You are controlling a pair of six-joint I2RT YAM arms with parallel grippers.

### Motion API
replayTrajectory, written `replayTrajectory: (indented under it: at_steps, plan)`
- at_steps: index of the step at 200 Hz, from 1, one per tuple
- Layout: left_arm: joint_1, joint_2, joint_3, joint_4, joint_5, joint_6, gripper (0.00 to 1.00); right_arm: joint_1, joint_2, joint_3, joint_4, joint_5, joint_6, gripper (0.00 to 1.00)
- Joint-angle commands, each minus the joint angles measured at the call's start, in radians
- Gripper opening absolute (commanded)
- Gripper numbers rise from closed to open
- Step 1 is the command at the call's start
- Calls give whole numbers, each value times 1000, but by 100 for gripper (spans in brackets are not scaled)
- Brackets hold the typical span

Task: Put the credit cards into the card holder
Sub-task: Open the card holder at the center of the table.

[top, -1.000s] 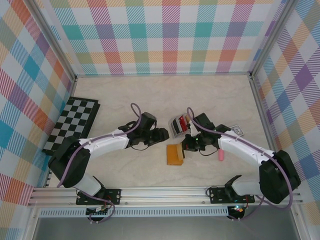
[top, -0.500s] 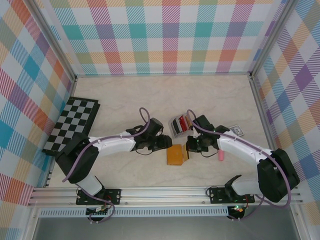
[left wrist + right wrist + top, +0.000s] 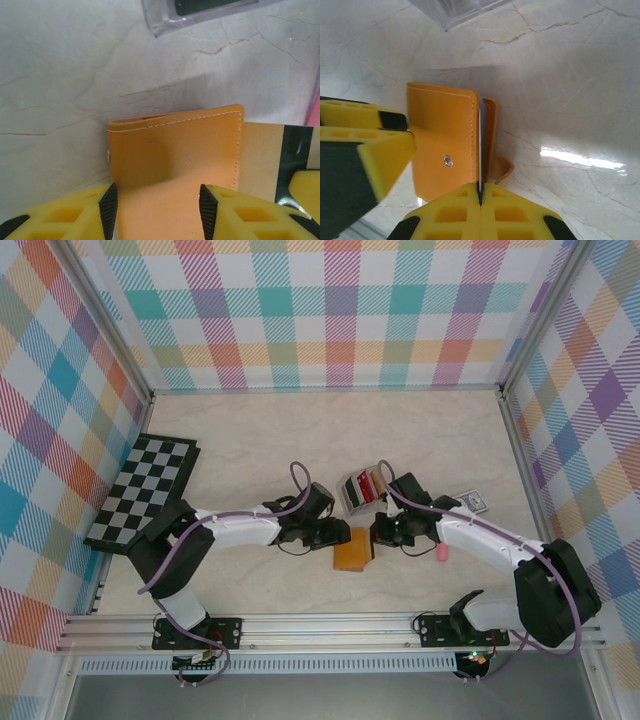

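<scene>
Right gripper pinched shut on credit card, whose thin pale edge sits between flaps of card holder. Left gripper half-spread astride card holder cover; clamping or pressing, cannot tell. Credit card likely light, stiff, slick: grip flat faces near trailing edge. Leather soft, springy.

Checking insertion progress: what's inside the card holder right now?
A thin card edge, pinched by the right end effector, sits between the card holder's flaps. Pocket contents are covered.

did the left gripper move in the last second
Yes. The left gripper moved right and slightly down the view, away from the chessboard, up to the card holder.
</scene>
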Motion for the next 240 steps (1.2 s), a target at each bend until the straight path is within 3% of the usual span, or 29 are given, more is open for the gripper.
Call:
replayTrajectory:
  at_steps: [1,80,160,205,240]
  plan:
    - [-20,18,15,53,25,3,50,-33,-46,-25,61,-102,25,3]
    - [-22,-50,-46,156,40,-22,75,-136,-93,-107,222,-288,102,2]
    - [-20,-69,-119,302,108,-84,83,-196,-45,-160,410,-427,188,1]
    - [-19,-61,-139,336,114,-99,77,-211,9,-172,506,-482,234,0]
    - [-12,-63,-144,331,103,-101,53,-225,26,-177,554,-520,256,0]
